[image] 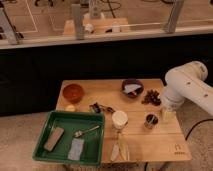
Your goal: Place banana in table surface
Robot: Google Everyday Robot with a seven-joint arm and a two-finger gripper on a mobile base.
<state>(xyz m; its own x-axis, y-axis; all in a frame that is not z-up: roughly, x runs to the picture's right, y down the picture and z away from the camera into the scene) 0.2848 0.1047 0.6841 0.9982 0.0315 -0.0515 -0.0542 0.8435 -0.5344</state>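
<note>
The banana is pale cream-yellow and splayed in a narrow V. It lies on the table surface near the front edge, just in front of the white cup. My white arm comes in from the right. Its gripper points down over the right part of the table, next to a small dark can. The gripper is well to the right of the banana, open, with nothing in it.
A green tray at the front left holds a spoon, a tan block and a grey cloth. At the back are an orange bowl, a dark bowl and a dark clump. A small yellow lump lies near the tray.
</note>
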